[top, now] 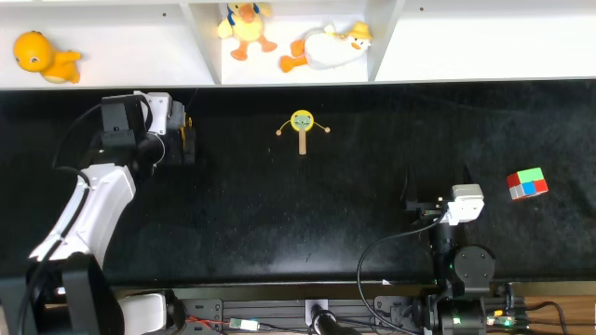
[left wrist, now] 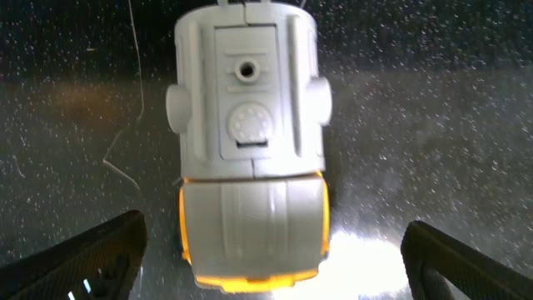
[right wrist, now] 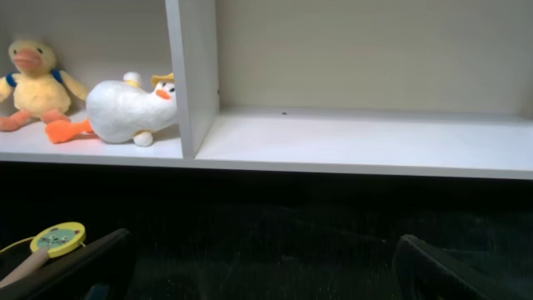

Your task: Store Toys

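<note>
A white and grey toy vehicle [left wrist: 250,125] with a yellow-orange end lies underside up on the black table. My left gripper [left wrist: 275,227] is open, with one finger on each side of the toy's yellow end and a gap to each. In the top view the left gripper [top: 179,141] is at the table's far left, close to the shelf. A yellow rattle drum [top: 302,127] on a wooden stick lies mid-table. A multicoloured cube [top: 527,183] sits at the right. My right gripper [right wrist: 266,279] is open and holds nothing, raised near the front [top: 419,207].
A white shelf [top: 209,42] runs along the far edge. An orange duck [top: 42,56] sits in its left compartment. A yellow duck plush [top: 247,26] and a white duck plush [top: 326,46] share the middle one. The right compartment [right wrist: 375,137] holds nothing.
</note>
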`<action>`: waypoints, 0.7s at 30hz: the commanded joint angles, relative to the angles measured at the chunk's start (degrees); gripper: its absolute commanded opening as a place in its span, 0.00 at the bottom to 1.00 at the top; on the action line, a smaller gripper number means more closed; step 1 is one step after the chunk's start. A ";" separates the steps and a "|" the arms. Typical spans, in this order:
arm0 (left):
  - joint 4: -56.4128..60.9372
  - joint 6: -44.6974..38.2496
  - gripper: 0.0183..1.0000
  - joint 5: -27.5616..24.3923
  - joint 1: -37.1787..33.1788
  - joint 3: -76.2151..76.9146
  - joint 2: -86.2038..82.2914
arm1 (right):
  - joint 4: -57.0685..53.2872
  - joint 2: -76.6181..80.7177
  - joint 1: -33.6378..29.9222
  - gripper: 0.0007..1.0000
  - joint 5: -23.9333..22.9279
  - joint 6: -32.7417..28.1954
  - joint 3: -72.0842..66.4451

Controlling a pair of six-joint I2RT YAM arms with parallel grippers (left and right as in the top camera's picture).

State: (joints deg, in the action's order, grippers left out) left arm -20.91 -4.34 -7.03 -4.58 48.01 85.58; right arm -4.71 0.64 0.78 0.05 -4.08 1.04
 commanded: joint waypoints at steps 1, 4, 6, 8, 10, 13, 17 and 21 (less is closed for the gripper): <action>1.84 1.44 0.97 1.66 0.33 -0.31 1.46 | 0.26 -0.39 -0.15 1.00 0.33 0.26 -0.76; 1.90 1.44 0.83 2.49 0.33 -0.31 1.46 | 0.26 -0.39 -0.15 1.00 0.33 0.26 -0.76; 2.05 1.44 0.74 2.67 0.33 -0.31 1.46 | 0.26 -0.39 -0.15 1.00 0.33 0.26 -0.76; 2.19 1.44 0.65 2.67 0.33 -0.31 1.46 | 0.26 -0.39 -0.15 1.00 0.33 0.26 -0.76; 2.19 1.44 0.61 2.64 0.33 -0.31 1.46 | 0.26 -0.39 -0.15 0.99 0.33 0.26 -0.76; 2.19 1.44 0.54 2.64 0.33 -0.31 1.44 | 0.26 -0.39 -0.15 1.00 0.33 0.26 -0.76; 1.51 1.44 0.43 2.67 0.33 -0.33 0.76 | 0.26 -0.39 -0.15 1.00 0.33 0.26 -0.76; 0.57 1.42 0.38 2.67 0.35 -0.68 -1.51 | 0.26 -0.39 -0.15 0.99 0.33 0.26 -0.76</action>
State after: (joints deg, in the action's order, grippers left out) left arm -19.35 -3.11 -4.62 -4.58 48.03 86.04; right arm -4.73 0.64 0.78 0.05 -4.08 1.04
